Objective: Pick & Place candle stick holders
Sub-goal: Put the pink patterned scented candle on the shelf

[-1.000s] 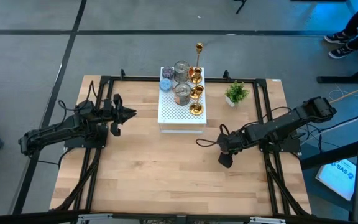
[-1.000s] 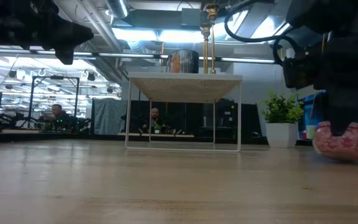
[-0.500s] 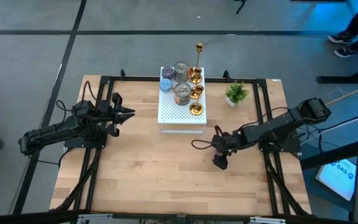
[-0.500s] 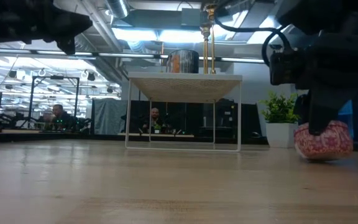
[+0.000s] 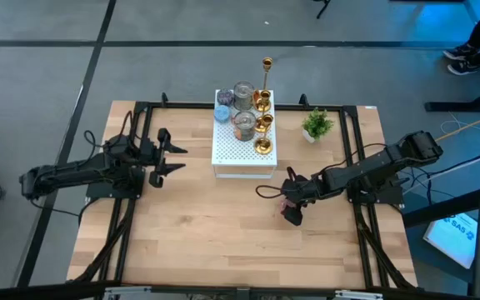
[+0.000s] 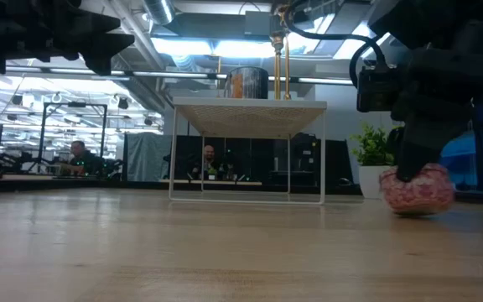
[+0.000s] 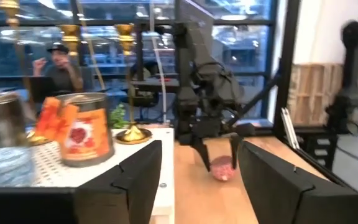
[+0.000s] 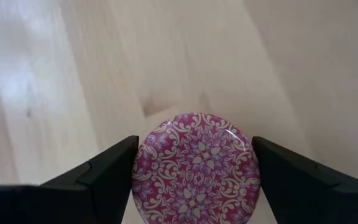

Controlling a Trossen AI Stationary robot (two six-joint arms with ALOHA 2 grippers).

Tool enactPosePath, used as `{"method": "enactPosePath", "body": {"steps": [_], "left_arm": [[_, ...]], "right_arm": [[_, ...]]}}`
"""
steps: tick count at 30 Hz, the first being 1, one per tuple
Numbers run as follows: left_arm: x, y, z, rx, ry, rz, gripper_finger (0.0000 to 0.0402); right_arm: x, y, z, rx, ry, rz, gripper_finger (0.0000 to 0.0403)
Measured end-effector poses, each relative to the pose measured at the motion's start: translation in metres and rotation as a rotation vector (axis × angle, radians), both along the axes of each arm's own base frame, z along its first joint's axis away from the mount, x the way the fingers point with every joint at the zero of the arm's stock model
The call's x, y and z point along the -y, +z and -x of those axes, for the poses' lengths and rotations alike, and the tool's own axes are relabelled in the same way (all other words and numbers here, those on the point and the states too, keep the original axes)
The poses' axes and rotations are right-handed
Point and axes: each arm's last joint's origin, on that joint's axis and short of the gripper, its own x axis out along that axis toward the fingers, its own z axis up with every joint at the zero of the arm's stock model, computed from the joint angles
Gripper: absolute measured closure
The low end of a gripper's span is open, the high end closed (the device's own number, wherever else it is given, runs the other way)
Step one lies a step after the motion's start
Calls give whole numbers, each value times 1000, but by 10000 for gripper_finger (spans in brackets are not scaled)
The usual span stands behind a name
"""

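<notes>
The right gripper [image 5: 292,210] holds a small pink patterned holder [image 8: 196,165] just over the bare wood right of the surface's middle, its fingers [image 8: 101,171] closed on the holder's sides. The left gripper [image 5: 167,155] hangs near the left side with its fingers apart and nothing between them, facing the white perforated box [image 5: 244,146] at the far edge, where the gold holders [image 5: 262,125], two glass cups [image 5: 243,123] and a small bluish holder [image 5: 222,106] crowd together. The risk, as I judge it, lies in the round holder: if the fingers have closed off-centre it could squirt sideways or roll, and a lift toward the box could knock the tall thin gold holder [image 5: 267,73] over. The right wrist view alone shows the holder centred between the fingers; the low view shows its base just over the wood; the high view gives its place relative to the box and the potted plant [image 5: 316,125].
</notes>
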Motion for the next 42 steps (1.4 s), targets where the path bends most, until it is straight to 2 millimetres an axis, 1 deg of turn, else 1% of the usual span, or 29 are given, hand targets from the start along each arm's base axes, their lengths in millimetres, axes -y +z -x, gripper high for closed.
{"method": "enactPosePath", "body": {"steps": [3,7,11,14,17,21,27,30,34,38,42], "left_arm": [[4,-2,-6,-35,-20,-35,186],[10,4,-16,-111,-18,-67,193],[18,12,-26,-222,-17,-101,202],[25,15,-35,-311,-34,-125,207],[36,17,-44,-367,-75,-173,209],[54,20,-58,-407,-123,-283,215],[84,22,-75,-500,-52,-468,226],[97,19,-82,-532,-41,-497,230],[109,9,-90,-581,-71,-472,230],[119,-8,-99,-635,-85,-451,228],[129,-20,-112,-608,-105,-487,209]], "right_arm": [[-2,0,-2,50,29,58,104],[-7,4,-7,142,68,118,104],[-10,7,-11,203,64,125,104],[-12,3,-15,216,68,117,104],[-15,-4,-20,221,83,96,104],[-18,-10,-29,273,94,84,104],[-29,-11,-44,310,158,104,104],[-35,-4,-54,335,181,109,104],[-39,6,-64,373,179,101,104],[-40,11,-68,389,177,96,104],[-39,15,-70,400,162,88,104]]}}
